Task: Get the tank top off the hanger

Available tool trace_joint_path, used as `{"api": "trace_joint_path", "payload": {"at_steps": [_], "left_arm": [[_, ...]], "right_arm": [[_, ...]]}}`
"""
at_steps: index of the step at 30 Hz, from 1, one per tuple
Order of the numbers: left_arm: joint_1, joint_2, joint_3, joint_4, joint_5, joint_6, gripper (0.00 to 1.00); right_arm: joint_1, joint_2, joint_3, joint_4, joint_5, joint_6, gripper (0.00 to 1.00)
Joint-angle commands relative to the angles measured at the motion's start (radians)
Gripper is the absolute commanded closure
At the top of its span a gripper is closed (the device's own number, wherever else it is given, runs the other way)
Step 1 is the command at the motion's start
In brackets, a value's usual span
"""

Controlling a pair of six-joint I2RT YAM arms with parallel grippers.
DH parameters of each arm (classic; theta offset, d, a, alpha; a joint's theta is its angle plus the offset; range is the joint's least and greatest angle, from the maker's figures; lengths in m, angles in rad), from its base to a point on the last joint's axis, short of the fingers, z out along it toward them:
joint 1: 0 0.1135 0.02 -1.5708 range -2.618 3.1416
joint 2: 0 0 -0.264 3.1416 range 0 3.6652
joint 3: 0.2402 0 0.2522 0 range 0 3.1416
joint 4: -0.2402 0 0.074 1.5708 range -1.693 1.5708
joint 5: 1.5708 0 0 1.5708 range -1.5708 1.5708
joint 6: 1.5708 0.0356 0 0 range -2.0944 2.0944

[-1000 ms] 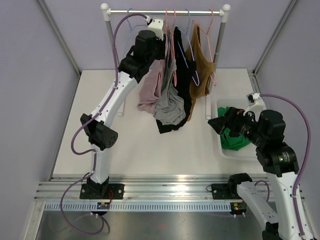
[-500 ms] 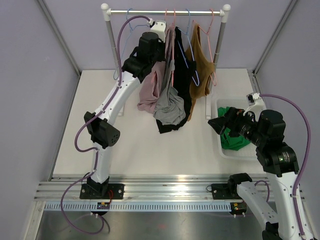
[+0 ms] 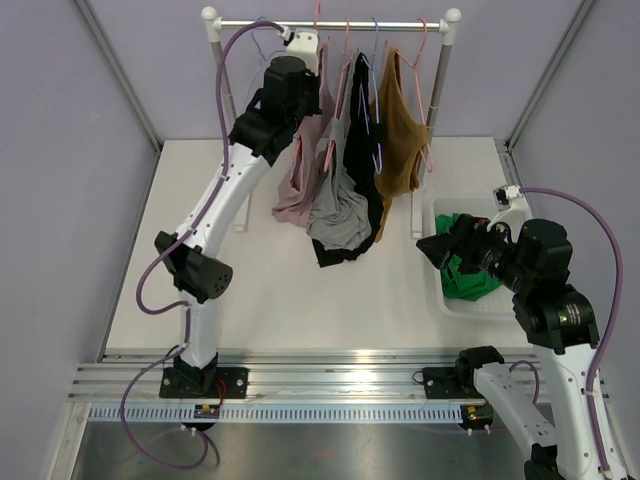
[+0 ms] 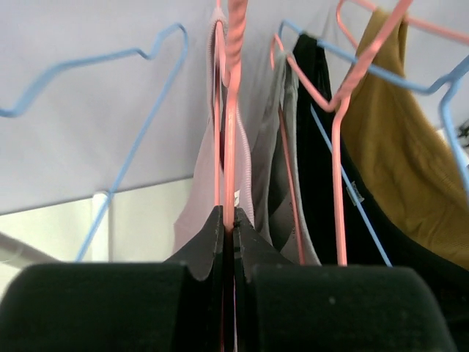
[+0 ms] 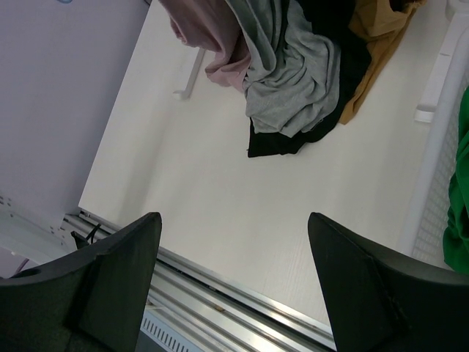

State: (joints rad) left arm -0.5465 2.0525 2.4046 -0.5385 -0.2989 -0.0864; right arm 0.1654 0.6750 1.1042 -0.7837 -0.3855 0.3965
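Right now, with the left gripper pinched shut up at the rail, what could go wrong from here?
1. The left gripper is shut on the pink hanger, not clearly on the pink tank top. A pull may unhook hanger and garment together.
2. The grey top and its hanger hang right alongside, so they could snag and get dragged.
3. The right gripper is open over by the bin, so nothing steadies the hanger.
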Motion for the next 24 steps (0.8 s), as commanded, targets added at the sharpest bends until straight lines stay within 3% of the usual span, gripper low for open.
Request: {"api": "trace_joint_path", "payload": {"at_steps": [1,7,19,24], "left_arm": [[-0.004,-0.146,0.047,0.086,-0.06,0.01,1.0],[-0.004,-0.27,-0.028,-0.015,-0.04,-0.012,1.0],[-0.004,-0.762,-0.401,-0.165,0.138,-0.101,1.0],[-0.024,-0.937,-0.458,-0.307,0.185,-0.134,1.0]], "right_arm": [[-0.003,0.005,0.042,0.015,-0.023,-0.016,0.12],[-0.003,0.011,0.063,0.012,-0.029,-0.019,0.12],[-0.003,0.044,0.143,0.02,-0.056,-0.048,0.06],[-0.003,0.092,0.16,0.09,-0.217,0.014,0.03]]}}
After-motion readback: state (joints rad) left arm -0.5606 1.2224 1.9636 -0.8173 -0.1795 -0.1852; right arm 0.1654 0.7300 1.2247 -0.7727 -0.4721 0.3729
